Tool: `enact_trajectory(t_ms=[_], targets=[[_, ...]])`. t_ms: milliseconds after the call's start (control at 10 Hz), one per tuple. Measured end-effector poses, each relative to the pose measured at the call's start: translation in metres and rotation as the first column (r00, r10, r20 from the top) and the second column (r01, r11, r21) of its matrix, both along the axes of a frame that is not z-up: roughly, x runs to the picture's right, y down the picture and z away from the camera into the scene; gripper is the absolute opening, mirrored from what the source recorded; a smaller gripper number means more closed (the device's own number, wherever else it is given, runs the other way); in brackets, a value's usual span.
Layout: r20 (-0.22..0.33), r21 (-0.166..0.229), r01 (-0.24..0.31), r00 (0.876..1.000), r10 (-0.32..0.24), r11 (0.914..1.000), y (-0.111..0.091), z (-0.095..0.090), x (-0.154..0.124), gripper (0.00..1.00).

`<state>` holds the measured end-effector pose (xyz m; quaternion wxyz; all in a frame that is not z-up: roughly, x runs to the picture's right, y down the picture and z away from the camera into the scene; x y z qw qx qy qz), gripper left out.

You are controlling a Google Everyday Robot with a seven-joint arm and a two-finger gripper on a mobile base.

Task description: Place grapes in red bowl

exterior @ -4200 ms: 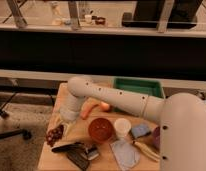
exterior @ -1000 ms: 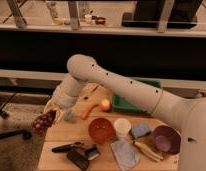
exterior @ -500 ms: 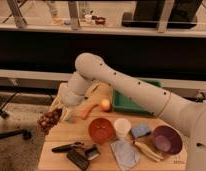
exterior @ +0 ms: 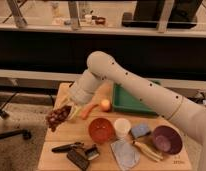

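My gripper [exterior: 66, 107] is at the left edge of the wooden table [exterior: 61, 150], shut on the grapes [exterior: 57, 117], a dark reddish-purple bunch that hangs below it above the table's left side. The red bowl [exterior: 101, 130] sits on the table to the right of the grapes, a short way off, beside a white cup [exterior: 121, 127]. My white arm reaches in from the right across the table's back.
An orange carrot-like piece [exterior: 88, 110] and a small round fruit [exterior: 105, 104] lie behind the red bowl. A green tray [exterior: 131, 102] is at the back. A dark purple bowl [exterior: 166, 140], blue sponge [exterior: 139, 131], grey cloth [exterior: 124, 154] and black tools [exterior: 78, 152] lie around.
The gripper lifted the grapes off the table and has carried them rightward, from beyond the table's left edge toward the red bowl.
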<state>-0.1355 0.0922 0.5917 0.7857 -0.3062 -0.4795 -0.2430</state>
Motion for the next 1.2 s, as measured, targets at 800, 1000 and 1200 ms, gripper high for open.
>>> enact_trajectory(t_ms=[800, 1000, 1200], targets=[[-0.046, 0.010, -0.087, 0.995, 0.087, 0.9962, -0.017, 0.007, 0.059, 0.00], [-0.059, 0.010, -0.106, 0.993, 0.106, 0.9943, -0.020, 0.011, 0.074, 0.00], [-0.072, 0.011, -0.121, 0.990, 0.122, 0.9926, -0.021, 0.014, 0.086, 0.00]])
